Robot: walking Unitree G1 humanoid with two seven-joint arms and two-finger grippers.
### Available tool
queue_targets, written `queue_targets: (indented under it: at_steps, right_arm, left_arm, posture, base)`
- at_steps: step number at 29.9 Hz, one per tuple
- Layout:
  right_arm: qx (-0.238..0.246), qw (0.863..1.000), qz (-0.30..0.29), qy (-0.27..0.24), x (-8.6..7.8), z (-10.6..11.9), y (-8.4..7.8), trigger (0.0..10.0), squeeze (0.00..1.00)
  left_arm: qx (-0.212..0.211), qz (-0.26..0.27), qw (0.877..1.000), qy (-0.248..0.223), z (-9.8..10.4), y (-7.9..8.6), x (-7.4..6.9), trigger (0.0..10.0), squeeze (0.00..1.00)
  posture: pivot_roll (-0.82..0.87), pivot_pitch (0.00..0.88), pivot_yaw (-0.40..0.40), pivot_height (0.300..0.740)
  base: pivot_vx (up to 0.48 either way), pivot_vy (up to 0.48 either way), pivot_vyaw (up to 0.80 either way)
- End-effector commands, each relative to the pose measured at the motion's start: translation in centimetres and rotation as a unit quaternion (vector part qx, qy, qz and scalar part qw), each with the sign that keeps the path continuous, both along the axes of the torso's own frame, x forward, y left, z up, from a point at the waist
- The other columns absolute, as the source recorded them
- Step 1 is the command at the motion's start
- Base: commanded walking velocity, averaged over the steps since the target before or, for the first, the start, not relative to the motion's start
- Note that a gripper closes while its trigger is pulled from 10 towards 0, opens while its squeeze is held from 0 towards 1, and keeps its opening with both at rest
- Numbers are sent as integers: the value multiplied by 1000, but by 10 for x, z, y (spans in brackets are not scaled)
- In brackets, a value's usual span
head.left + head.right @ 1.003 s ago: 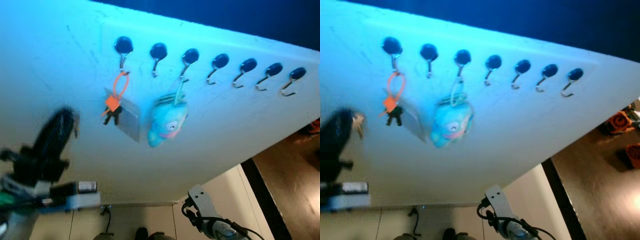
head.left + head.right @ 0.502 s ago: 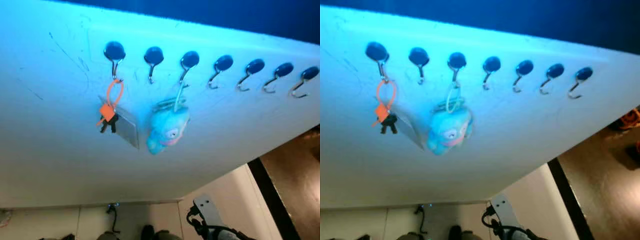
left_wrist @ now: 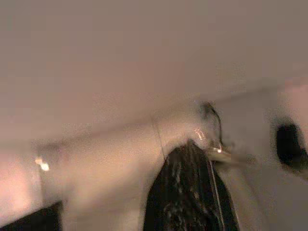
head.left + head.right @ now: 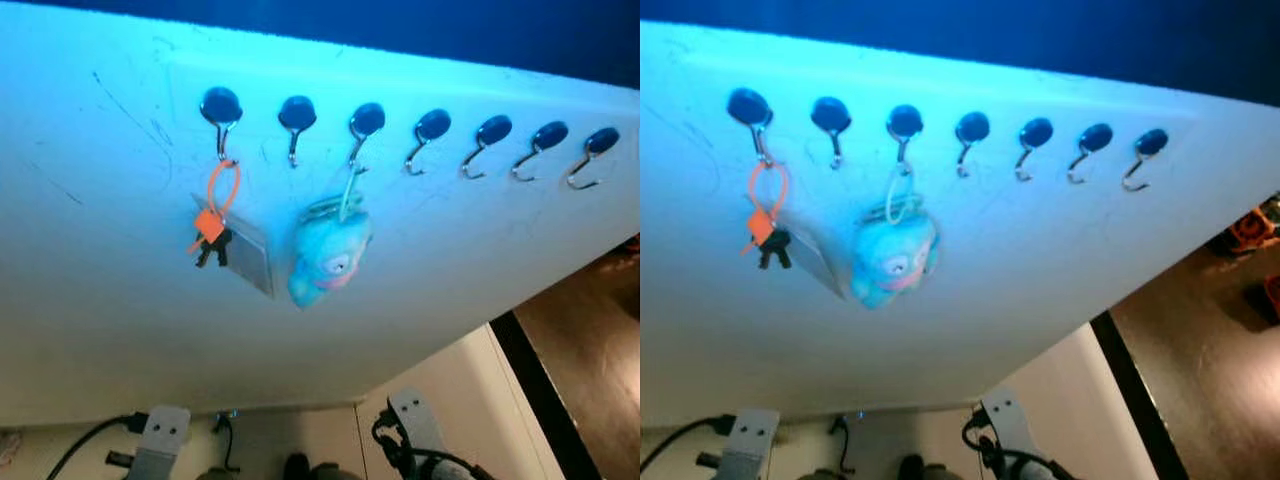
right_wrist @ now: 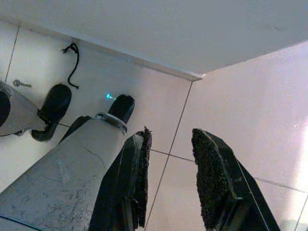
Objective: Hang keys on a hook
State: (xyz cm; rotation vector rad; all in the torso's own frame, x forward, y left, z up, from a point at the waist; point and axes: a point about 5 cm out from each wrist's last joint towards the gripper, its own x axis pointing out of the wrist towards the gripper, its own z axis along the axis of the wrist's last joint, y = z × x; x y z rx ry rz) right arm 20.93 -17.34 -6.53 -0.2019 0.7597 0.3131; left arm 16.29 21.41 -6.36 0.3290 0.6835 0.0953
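A bunch of dark keys (image 4: 211,245) with an orange tag hangs by an orange loop (image 4: 223,183) from the leftmost black hook (image 4: 220,106) on the white board (image 4: 90,270). The left arm (image 4: 159,436) is down at the picture's lower edge, well below the keys. In the blurred left wrist view my left gripper (image 3: 191,150) shows as one dark mass, fingers together, holding a small metal key-like thing at the tips. My right gripper (image 5: 171,178) hangs open over pale floor tiles, with nothing between its pads.
Several black hooks run in a row across the board; the second (image 4: 296,112) is bare, and a blue plush keychain (image 4: 326,262) hangs from the third (image 4: 366,119). Dark flooring (image 4: 590,340) and orange objects (image 4: 1250,228) lie at the right. The right arm (image 4: 412,442) hangs low.
A second ago my left gripper was raised to the left of the hanging keys; it has dropped away, and the arm now sits at the bottom. The keys stay on the hook.
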Motion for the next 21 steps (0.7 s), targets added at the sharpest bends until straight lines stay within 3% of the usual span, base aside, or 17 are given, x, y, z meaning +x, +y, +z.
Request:
queue_targets:
  at_steps: [1, 7, 9, 12, 14, 17, 19, 21]
  right_arm:
    - [-2, 1000, -19, 19, -10, -6, -5, 10000, 0]
    - [4, 999, -30, 18, -10, -6, -2, 10000, 0]
    - [13, 999, -47, 16, -10, -7, 3, 10000, 0]
    - [16, 998, -53, 16, -10, -7, 5, 10000, 0]
    - [28, 997, -70, 16, -12, -9, 12, 10000, 0]
    - [31, 997, -75, 16, -13, -9, 13, 10000, 0]
    - [34, 996, -82, 15, -14, -10, 14, 10000, 0]
    - [34, 996, -82, 15, -14, -10, 14, 10000, 0]
  left_arm:
    - [-10, -8, 998, 61, -15, 0, -21, 10000, 0]
    - [-10, -14, 996, 83, -18, 10, -21, 10000, 0]
    - [-7, -23, 996, 85, -16, 15, -13, 10000, 0]
    - [-5, -30, 996, 84, -15, 16, -9, 10000, 0]
    - [-5, -54, 996, 77, -10, 16, 6, 10000, 0]
    - [-5, -59, 995, 75, -8, 16, 10, 10000, 0]
    - [-16, -56, 996, 63, -4, 14, 22, 10000, 0]
    - [-16, -56, 996, 63, -4, 14, 22, 10000, 0]
  posture:
    - [107, 92, -90, 740]
    - [92, 79, -53, 740]
    - [69, 68, -4, 740]
    - [69, 68, -4, 740]
    - [21, 54, 44, 740]
    - [21, 54, 44, 740]
    - [-2, 53, 40, 740]
    - [-2, 53, 40, 740]
  base:
    - [0, 0, 0]
    - [0, 0, 0]
    - [0, 0, 0]
    - [0, 0, 0]
    - [0, 0, 0]
    - [0, 0, 0]
    - [0, 0, 0]
    - [0, 0, 0]
